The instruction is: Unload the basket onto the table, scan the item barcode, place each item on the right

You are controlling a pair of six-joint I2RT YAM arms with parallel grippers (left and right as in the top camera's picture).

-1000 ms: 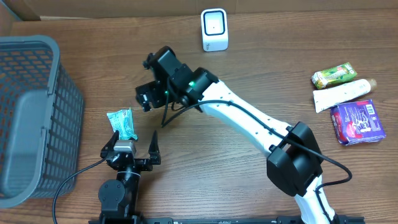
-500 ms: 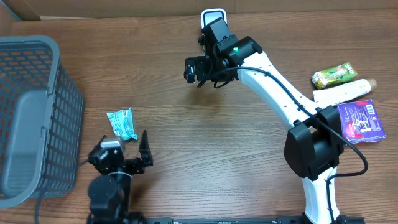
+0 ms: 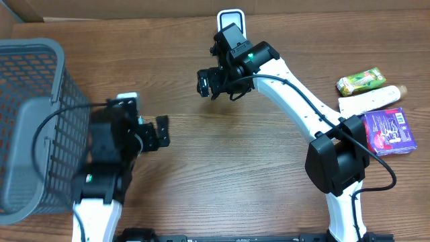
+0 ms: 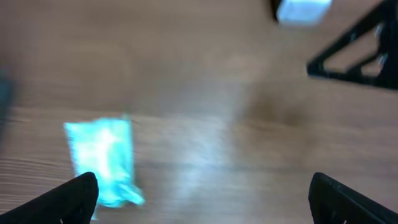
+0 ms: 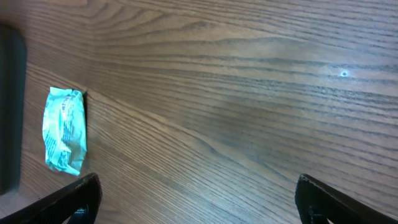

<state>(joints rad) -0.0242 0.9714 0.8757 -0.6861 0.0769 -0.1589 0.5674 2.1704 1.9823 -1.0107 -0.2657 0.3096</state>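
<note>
**Nothing picked up yet**

Your left gripper [image 4: 202, 193] is spread wide and empty, hovering over the tabletop [image 3: 222, 168]. The teal packet [image 4: 102, 158] lies flat at the lower left of its view, beside one fingertip, so you look poised for a pick. In the overhead view that arm hides the packet. Your right gripper [image 3: 208, 84], also spread and empty, hangs at upper centre, just in front of the scanner [image 3: 232, 13], probably keeping clear. The basket [image 3: 33, 101] sits far left. You can't make out the barcode here; lift the packet and face it to the scanner.
</note>
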